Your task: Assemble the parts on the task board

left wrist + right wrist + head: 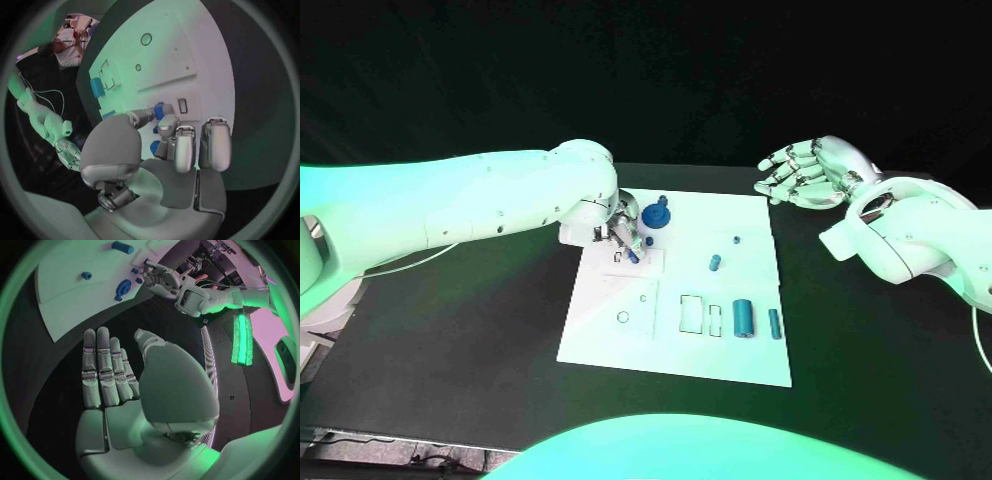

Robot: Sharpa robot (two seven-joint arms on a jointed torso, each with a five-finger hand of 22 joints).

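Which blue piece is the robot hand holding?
The small blue peg pinched in the left robot hand, at the task board's far-left corner. The other blue pieces lie untouched on the board.

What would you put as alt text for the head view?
The left hand pinches a small blue part over the white task board. The right hand hovers open, off the board's far right corner. More blue parts lie on the board.
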